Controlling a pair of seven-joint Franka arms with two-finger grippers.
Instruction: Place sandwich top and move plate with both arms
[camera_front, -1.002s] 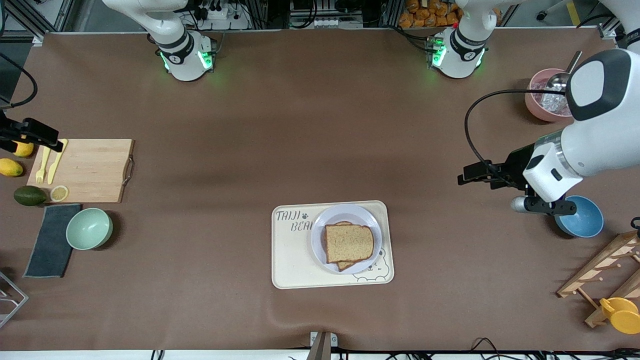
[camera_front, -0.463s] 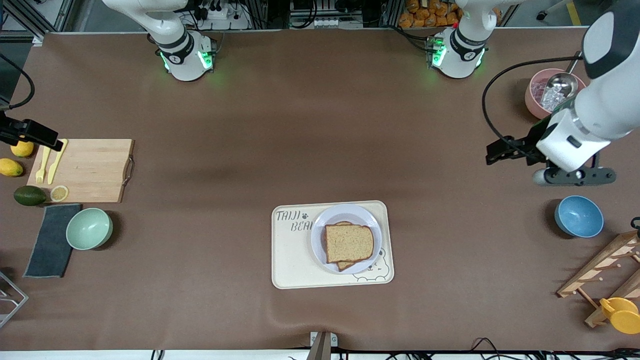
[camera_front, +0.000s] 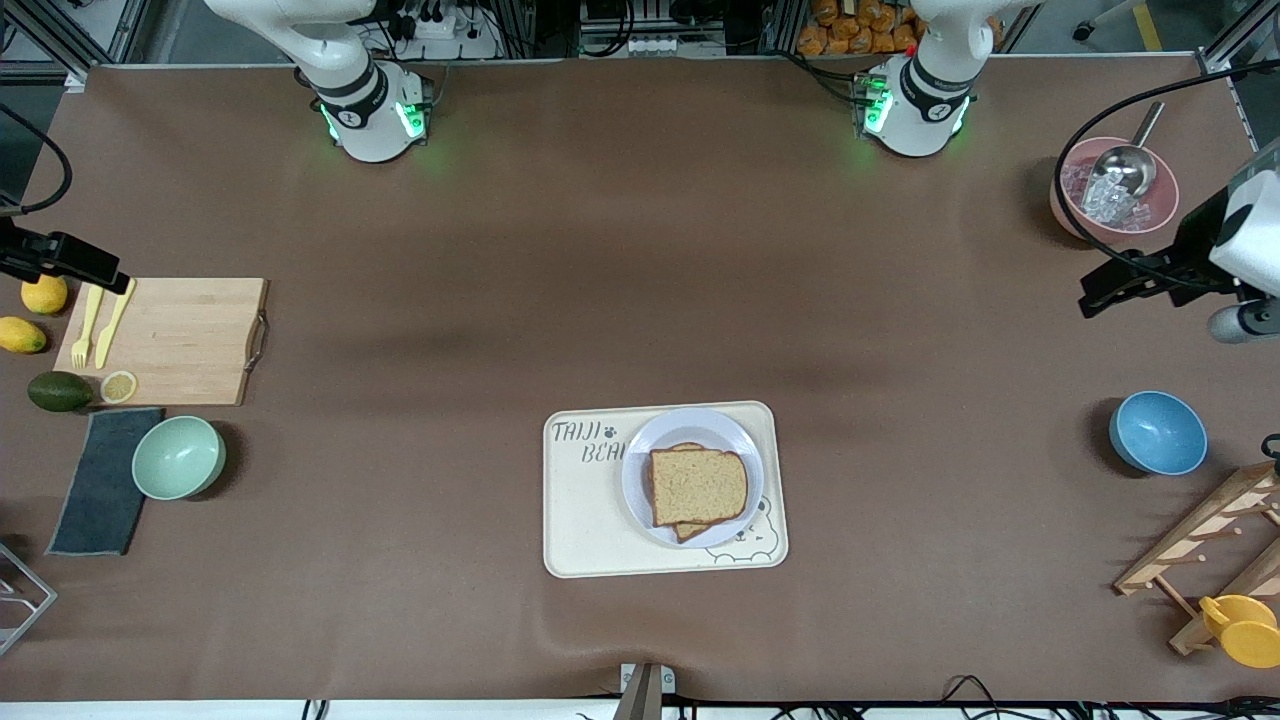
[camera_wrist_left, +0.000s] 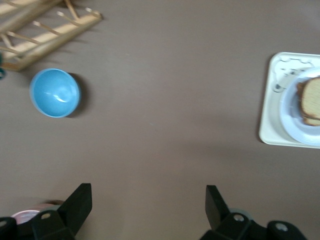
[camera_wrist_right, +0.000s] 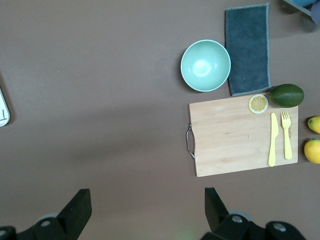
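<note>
The bread slice (camera_front: 698, 486) lay on top of another slice on the round plate (camera_front: 640, 470), which sat on the cream tray (camera_front: 580, 520) near the middle of the worktop (camera_front: 640, 300), toward the front camera. The left hand (camera_wrist_left: 148, 210) hung in the air over bare worktop at the left arm's end of the table, with its fingers (camera_wrist_left: 80, 200) spread wide and nothing between them; a blue bowl (camera_front: 1158, 432) and a pink bowl with a metal scoop (camera_front: 1115, 188) stood at that end. The right hand (camera_wrist_right: 147, 210) was up over the right arm's end, its fingers also wide apart and empty. Below it lay a wooden cutting board (camera_wrist_right: 242, 135) carrying a yellow knife (camera_wrist_right: 272, 139), a yellow fork (camera_wrist_right: 286, 135) and a lemon slice (camera_wrist_right: 258, 103), with a mint green bowl (camera_wrist_right: 205, 65) and a dark cloth (camera_wrist_right: 247, 47) just beside the board.
</note>
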